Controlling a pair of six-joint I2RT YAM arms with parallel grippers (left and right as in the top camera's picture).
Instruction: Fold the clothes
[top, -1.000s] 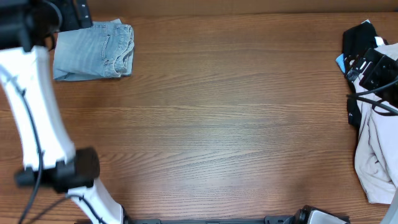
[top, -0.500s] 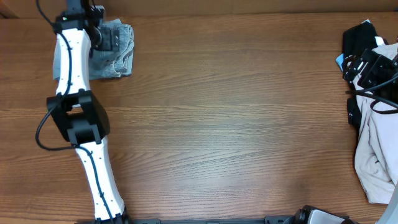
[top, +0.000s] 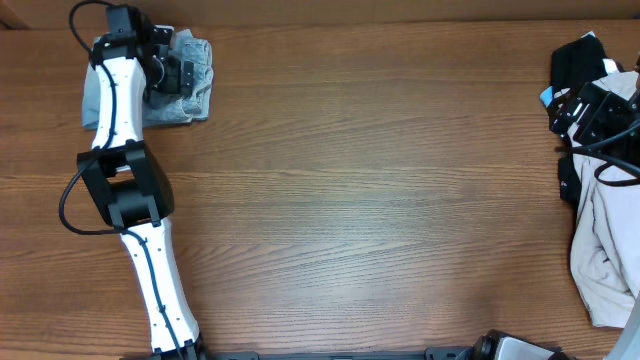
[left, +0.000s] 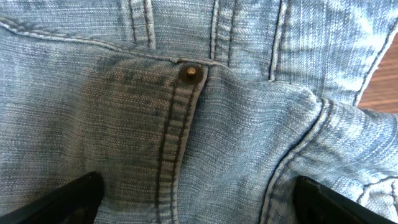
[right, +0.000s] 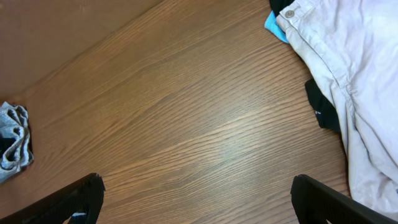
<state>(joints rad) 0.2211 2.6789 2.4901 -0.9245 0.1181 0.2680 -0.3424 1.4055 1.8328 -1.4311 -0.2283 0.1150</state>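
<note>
The clothes, a folded pair of faded light-blue jeans (top: 198, 78), lie at the table's far left corner. My left gripper (top: 170, 72) hangs open directly over them and covers their middle in the overhead view. The left wrist view is filled with denim (left: 205, 118), a brass rivet (left: 191, 72) and seams, and the black fingertips (left: 68, 200) stand wide apart at the bottom corners with nothing between them. My right gripper (top: 592, 108) is open at the far right edge; its wrist view shows bare wood between the fingers (right: 336, 202) and the jeans (right: 12, 143) far off.
A heap of beige trousers (top: 603, 250) and a black garment (top: 573, 60) lies at the right edge, with a bit of blue (right: 273, 26) under it. The beige cloth (right: 354, 81) is close beside the right gripper. Brown wooden table (top: 380, 200) lies between the two sides.
The left arm has swung in from the left edge and now reaches over the folded jeans. The jeans and the right arm have hardly moved.
</note>
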